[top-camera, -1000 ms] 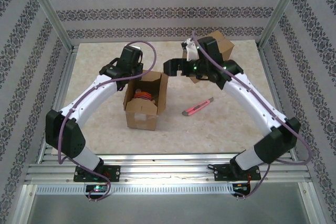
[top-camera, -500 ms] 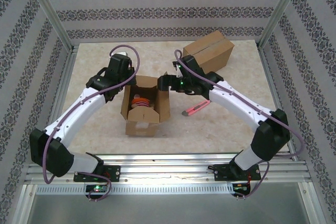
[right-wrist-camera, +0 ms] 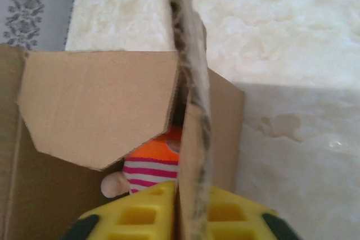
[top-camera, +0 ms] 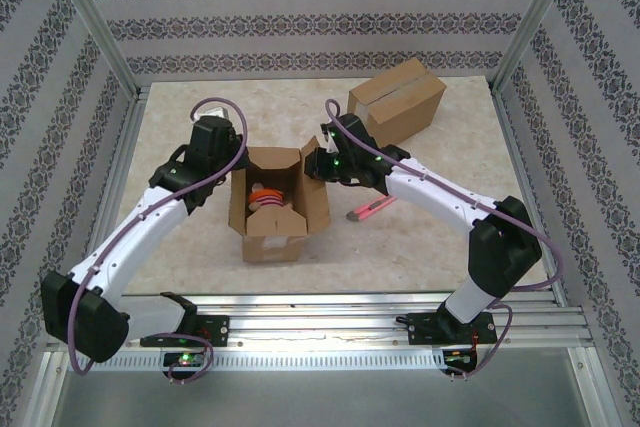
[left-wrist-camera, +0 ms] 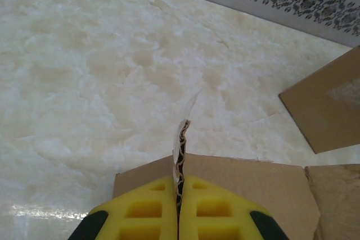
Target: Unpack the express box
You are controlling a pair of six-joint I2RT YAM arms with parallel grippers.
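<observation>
Both grippers pinch the open box by its side flaps.

The open box sits in the middle of the table. The left gripper has its yellow fingers squeezed tight on the thin edge of the left flap, which stands up. The right gripper is squeezed on the right flap the same way. A toy with orange and pink stripes lies inside, between the two flaps. A knife, pink, lies near the box's right side. A closed box sits well apart at the back corner. Bare table lies to the left and in front.
</observation>
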